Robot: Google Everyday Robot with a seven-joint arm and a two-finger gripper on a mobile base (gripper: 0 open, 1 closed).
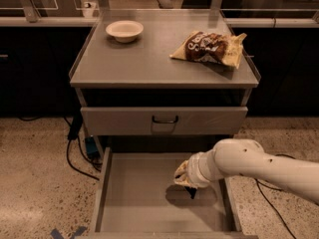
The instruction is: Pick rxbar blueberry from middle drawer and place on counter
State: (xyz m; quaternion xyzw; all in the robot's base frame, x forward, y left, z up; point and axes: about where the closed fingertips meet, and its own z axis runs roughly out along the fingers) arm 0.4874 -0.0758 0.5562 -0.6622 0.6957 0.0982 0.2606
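The middle drawer (134,193) is pulled open at the bottom of the cart, and its grey floor is bare on the left. My gripper (189,187) reaches in from the right on a white arm and points down over the drawer's right half. A small dark shape shows right under it, close to the floor. I cannot tell whether that is the rxbar blueberry or the gripper's own tip. No bar shows elsewhere in the drawer. The counter (149,59) is the cart's grey top, above the drawer.
A white bowl (124,30) sits at the counter's back left and a brown-and-yellow chip bag (209,46) at its back right. The shut drawer with a dark loop handle (164,119) is just above the open one. Cables (75,148) lie on the floor to the left.
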